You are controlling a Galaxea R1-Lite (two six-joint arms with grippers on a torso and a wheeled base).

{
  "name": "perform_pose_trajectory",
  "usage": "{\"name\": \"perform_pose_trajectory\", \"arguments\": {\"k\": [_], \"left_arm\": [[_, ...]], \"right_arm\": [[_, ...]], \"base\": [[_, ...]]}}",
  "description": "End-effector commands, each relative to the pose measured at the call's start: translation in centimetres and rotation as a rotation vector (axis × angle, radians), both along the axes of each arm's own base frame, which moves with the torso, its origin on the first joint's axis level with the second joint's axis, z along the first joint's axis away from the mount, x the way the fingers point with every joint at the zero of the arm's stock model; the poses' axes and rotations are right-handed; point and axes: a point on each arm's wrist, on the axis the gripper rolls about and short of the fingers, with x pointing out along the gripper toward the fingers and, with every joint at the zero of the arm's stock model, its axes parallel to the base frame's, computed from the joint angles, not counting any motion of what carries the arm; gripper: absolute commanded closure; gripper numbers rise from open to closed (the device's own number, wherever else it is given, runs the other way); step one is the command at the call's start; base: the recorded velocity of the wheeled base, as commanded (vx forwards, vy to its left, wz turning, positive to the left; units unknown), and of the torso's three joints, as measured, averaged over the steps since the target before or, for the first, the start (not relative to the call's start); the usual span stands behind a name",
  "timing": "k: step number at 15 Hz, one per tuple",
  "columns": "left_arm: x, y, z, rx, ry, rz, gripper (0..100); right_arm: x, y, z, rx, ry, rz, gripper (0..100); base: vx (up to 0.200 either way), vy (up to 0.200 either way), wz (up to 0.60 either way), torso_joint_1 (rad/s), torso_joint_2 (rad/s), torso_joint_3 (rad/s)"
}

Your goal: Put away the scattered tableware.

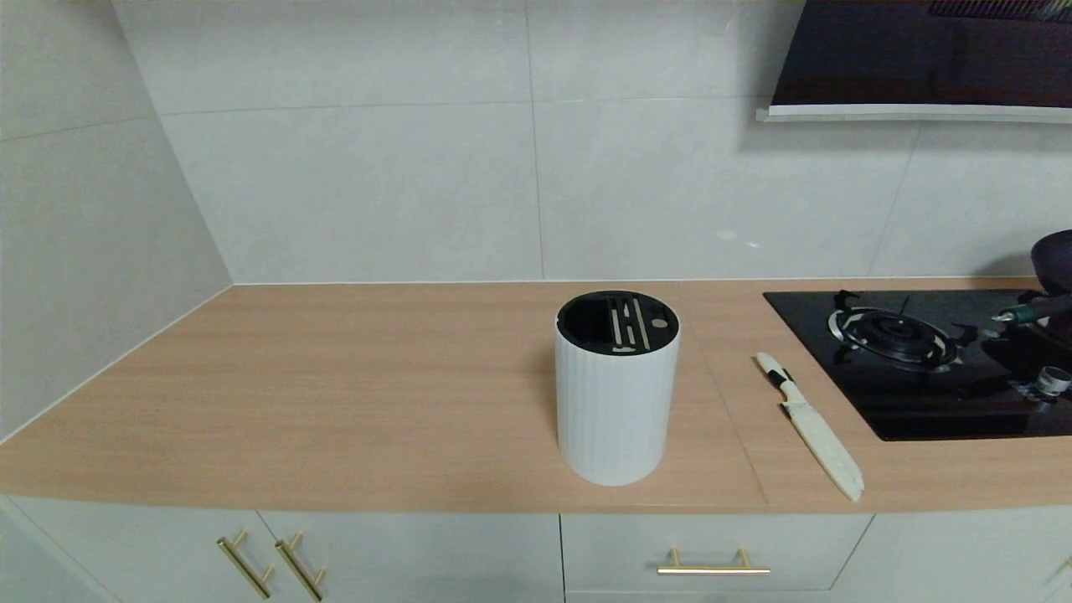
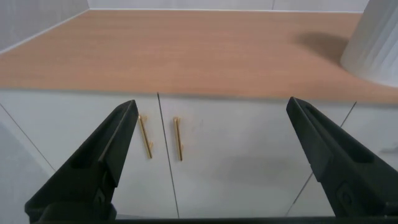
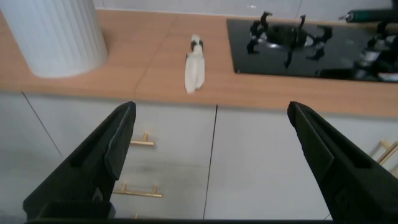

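Left gripper point(image 2: 211, 106): jaws wide apart, nothing between them, held before the cabinet doors just under the front edge of the countertop point(image 1: 335, 394), toward its left end. Paired brass door handles point(image 2: 178, 138) straight beyond it. Holder point(image 1: 617, 394): white ribbed cylinder with a black top cut with narrow slots and one wider well, upright near the middle of the front edge. Knife point(image 1: 808, 427): the piece to be put away, cream blade and cream handle with a black band, flat on the countertop between holder and hob, apart from both, tip close to the front edge, handle toward the back edge. Right gripper point(image 3: 211, 107): jaws likewise wide apart and empty, below the front edge, roughly in line with the knife. Hob point(image 1: 921, 402): black glass with two burner grates, set into the right end of the countertop. Likely hazards: skidding of the thin, flat-lying blade under a closing jaw; a fall off the front edge from any forward nudge, given the tip so near it; jamming on the black top through a tilted entry into a narrow slot, with toppling of the holder as the probable result.
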Motion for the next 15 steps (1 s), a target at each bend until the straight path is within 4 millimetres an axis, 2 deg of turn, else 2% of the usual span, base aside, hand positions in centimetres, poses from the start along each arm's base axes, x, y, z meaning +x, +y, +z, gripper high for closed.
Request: {"name": "perform_pose_trajectory", "arguments": {"k": [1, 9, 12, 15], "left_arm": [[0.0, 0.0, 0.01, -0.001, -0.001, 0.0, 0], [0.0, 0.0, 0.01, -0.001, -0.001, 0.0, 0], [0.0, 0.0, 0.01, -0.001, -0.001, 0.0, 0], [0.0, 0.0, 0.01, -0.001, -0.001, 0.0, 0]], "right_arm": [[0.01, 0.0, 0.01, 0.0, 0.001, 0.001, 0], [0.01, 0.0, 0.01, 0.0, 0.001, 0.001, 0], [0.01, 0.0, 0.01, 0.0, 0.001, 0.001, 0], [0.01, 0.0, 0.01, -0.002, 0.001, 0.001, 0]], "base": [[0.0, 0.0, 0.0, 0.276, -0.58, -0.31], [0.0, 0.0, 0.0, 0.24, -0.5, -0.264], [0.0, 0.0, 0.0, 0.178, -0.37, -0.19], [0.0, 0.0, 0.0, 0.044, -0.09, -0.039]]}}
